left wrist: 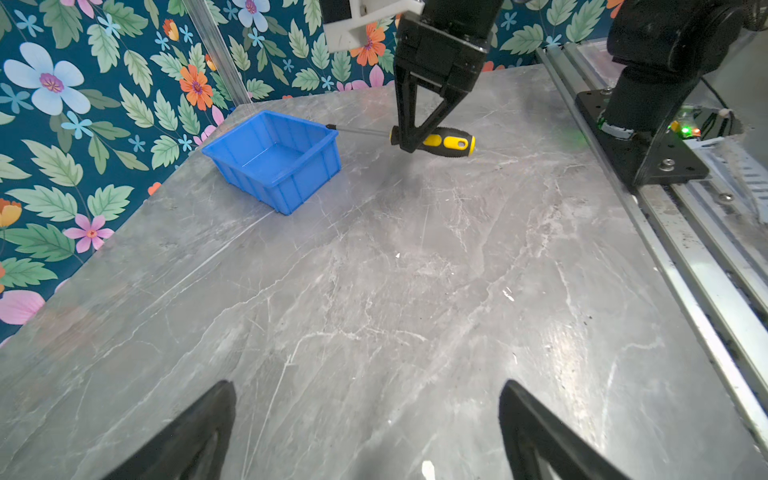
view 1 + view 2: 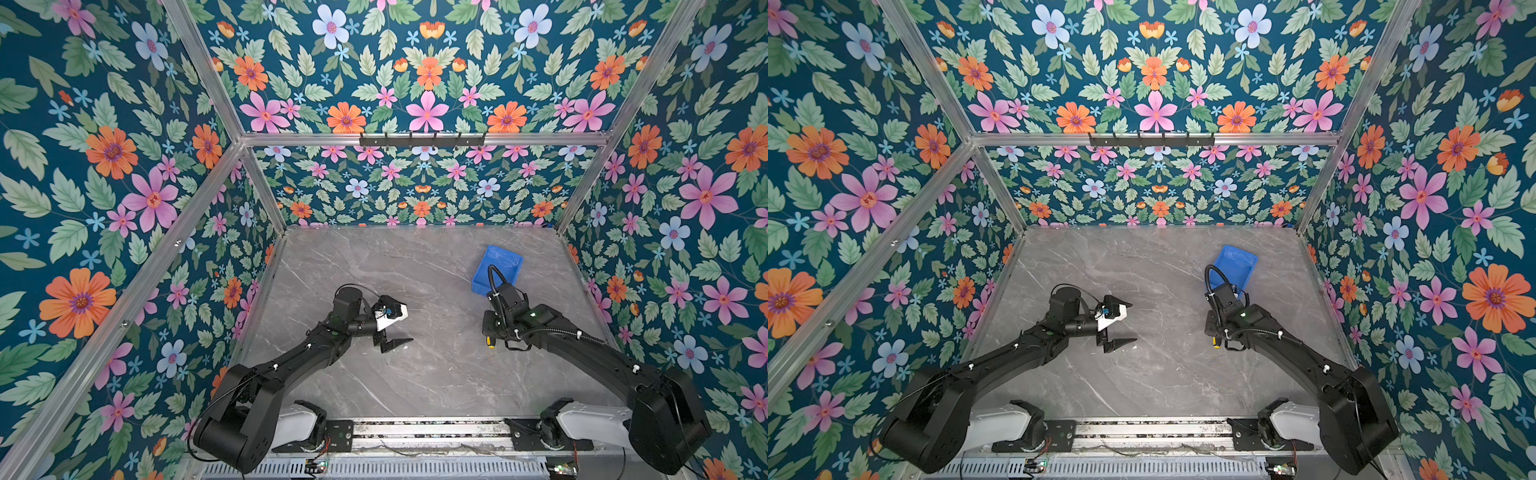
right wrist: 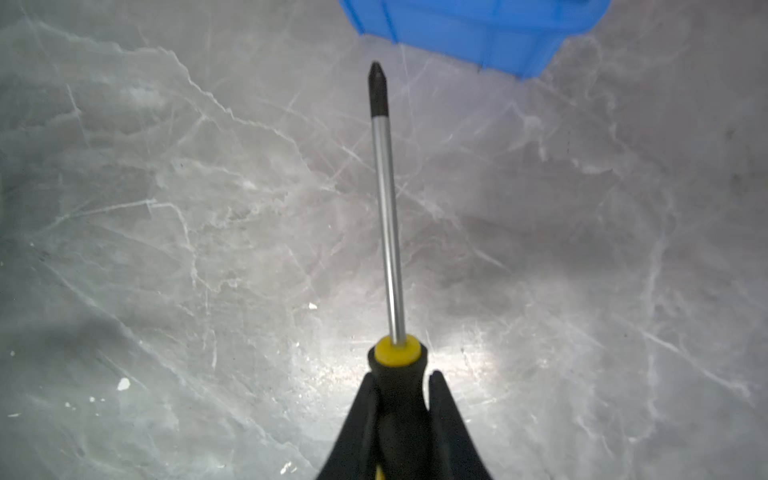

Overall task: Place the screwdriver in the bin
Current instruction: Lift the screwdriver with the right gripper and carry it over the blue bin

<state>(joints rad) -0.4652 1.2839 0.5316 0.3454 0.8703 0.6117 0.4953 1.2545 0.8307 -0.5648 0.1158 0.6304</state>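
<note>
I see one screwdriver (image 1: 451, 143), one blue bin (image 2: 507, 255) at right. My right gripper (image 1: 409, 141) squeezes the screwdriver; left gripper (image 2: 405, 326) gapes wide.

A grey marble-patterned tabletop (image 2: 436, 374) with pale veins forms the floor of the cell. The left wrist view shows small white flecks (image 1: 508, 295) scattered on it. The walls (image 2: 428, 75) on three sides carry a floral print of pink, orange and pale blue flowers with green leaves on dark teal. Aluminium frame bars (image 2: 291, 139) run up the corners and across the back wall, and a black rack of hooks (image 2: 422, 140) sits on the horizontal bar. An aluminium rail (image 2: 428, 432) lies along the table's near edge. Below it are a slotted metal strip (image 2: 415, 469) and a small circuit board (image 2: 316, 464) with lit points.
</note>
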